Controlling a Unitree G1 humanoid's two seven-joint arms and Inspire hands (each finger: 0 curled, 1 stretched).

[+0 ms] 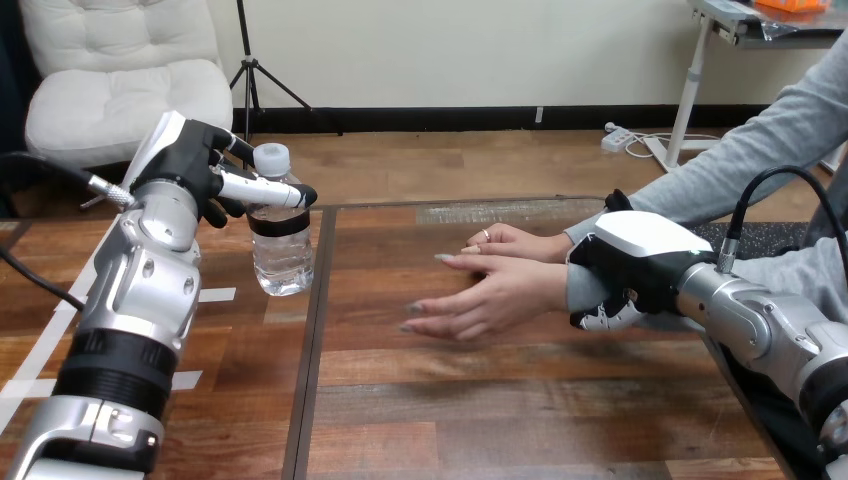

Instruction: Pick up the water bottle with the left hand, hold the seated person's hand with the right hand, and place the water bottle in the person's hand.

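Left hand (195,165) grips water bottle (282,255).

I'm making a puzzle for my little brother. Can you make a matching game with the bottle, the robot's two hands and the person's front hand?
Things:
1. water bottle
2. left hand
3. right hand
4. person's nearer hand

States:
A. curled round the person's wrist
B. open, holding nothing
C. has a white cap
D. curled round the bottle

Pairs: 1-C, 2-D, 3-A, 4-B
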